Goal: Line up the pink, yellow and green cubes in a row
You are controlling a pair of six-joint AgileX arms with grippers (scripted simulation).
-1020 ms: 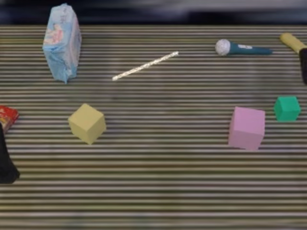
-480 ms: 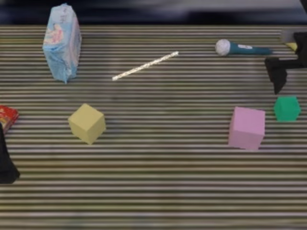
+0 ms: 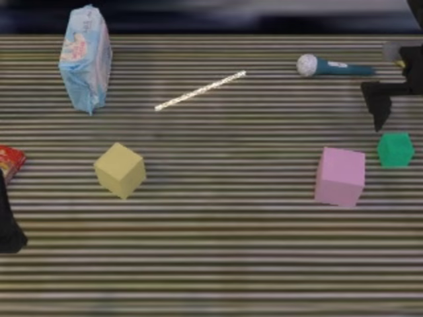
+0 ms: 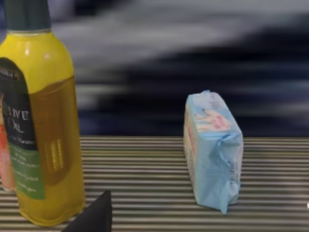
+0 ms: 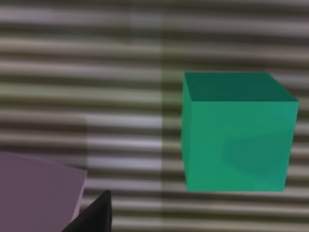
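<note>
The right gripper [image 3: 386,105] hovers above the green cube [image 3: 395,149] at the desk's [image 3: 231,251] right edge, jaw state unclear. Pink cube [image 3: 340,176] sits beside it; yellow cube [image 3: 119,170] far left.

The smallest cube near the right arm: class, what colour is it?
Teal green, plain; clearest in the right wrist view.

An olive oil bottle [image 4: 41,121] stands near a pale blue packet [image 4: 212,151] on the striped table [image 4: 145,179].
</note>
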